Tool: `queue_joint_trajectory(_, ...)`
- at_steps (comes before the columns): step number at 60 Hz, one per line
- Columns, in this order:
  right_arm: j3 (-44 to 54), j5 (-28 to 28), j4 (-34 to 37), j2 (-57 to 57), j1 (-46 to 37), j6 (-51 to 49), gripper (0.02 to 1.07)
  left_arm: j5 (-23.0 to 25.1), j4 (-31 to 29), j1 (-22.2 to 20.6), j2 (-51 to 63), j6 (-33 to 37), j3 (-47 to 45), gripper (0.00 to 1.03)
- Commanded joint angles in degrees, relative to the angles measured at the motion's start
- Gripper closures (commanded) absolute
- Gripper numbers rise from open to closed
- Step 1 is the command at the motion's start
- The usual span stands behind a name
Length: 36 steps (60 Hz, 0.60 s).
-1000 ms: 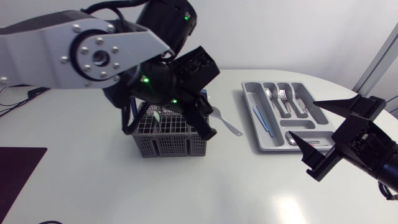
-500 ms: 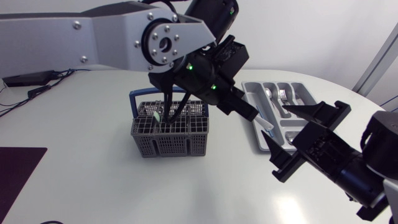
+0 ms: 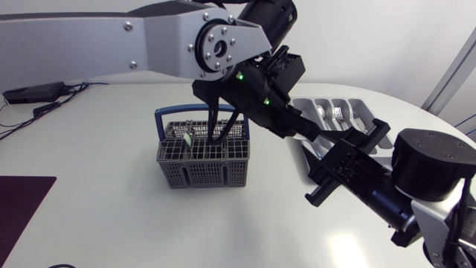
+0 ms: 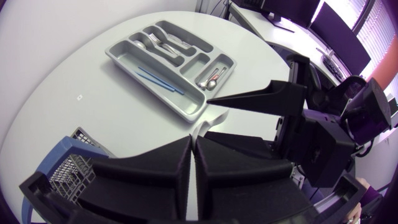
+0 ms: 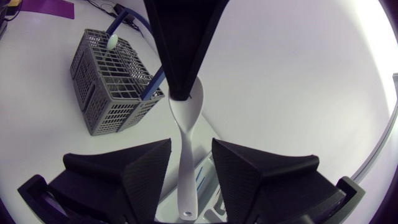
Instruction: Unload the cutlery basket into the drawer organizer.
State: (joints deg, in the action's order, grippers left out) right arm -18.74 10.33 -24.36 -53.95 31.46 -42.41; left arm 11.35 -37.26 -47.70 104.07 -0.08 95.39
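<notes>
Handover above the table: the left gripper (image 4: 194, 138), fingers pressed nearly together, pinches a white spoon (image 5: 185, 124) by the bowl end. The handle reaches out between the partly closed fingers of the right gripper (image 5: 191, 143), which touch it on neither side. The two meet in mid-air between the grey basket (image 5: 109, 81), standing mid-table, and the organizer (image 4: 193, 111) near the far right edge of the table (image 3: 111, 223).

To do this well, by my reckoning, the right fingers should close squarely on the centred handle, well clear of the bowl so the grippers do not clash. The left should let go only once that grip is firm. The spoon then wants carrying to a compartment that already holds spoons.

From above, the spoon is partly hidden behind the two grippers, and the arms cover much of the organizer. What remains in the basket is hard to tell: a green-tipped piece shows, no more. The thin blue items in the organizer's long compartment cannot be identified.
</notes>
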Motion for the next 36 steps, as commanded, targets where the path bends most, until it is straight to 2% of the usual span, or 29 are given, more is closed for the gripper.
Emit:
queue_joint_trajectory(1, 1.08, 0.31, -1.57, -1.33, 0.53, 0.31, 0.74, 0.42, -0.71, 0.42, 1.48, -1.42, 2.34, 1.00)
queue_joint_trajectory(6, 1.08, 0.31, -1.74, -1.33, 0.44, 0.14, 0.81, 0.42, -0.89, 0.51, 1.75, -1.51, 2.60, 1.00)
queue_joint_trajectory(12, 1.25, 0.31, -1.74, -1.33, 0.44, 0.14, 0.82, 0.42, -0.98, 0.77, 1.84, -1.42, 2.69, 1.00)
queue_joint_trajectory(15, 1.43, 0.31, -1.83, -1.33, 0.27, 0.05, 0.88, 0.51, -0.98, 0.94, 2.01, -1.42, 2.69, 1.00)
queue_joint_trajectory(21, 1.43, 0.31, -1.83, -1.51, 0.00, -0.21, 0.92, 0.86, -1.15, 1.12, 2.19, -1.51, 2.52, 1.00)
queue_joint_trajectory(36, 1.52, -0.04, -1.83, -2.03, -0.17, -0.13, 0.94, 0.95, -1.24, 0.77, 2.19, -1.77, 2.43, 1.00)
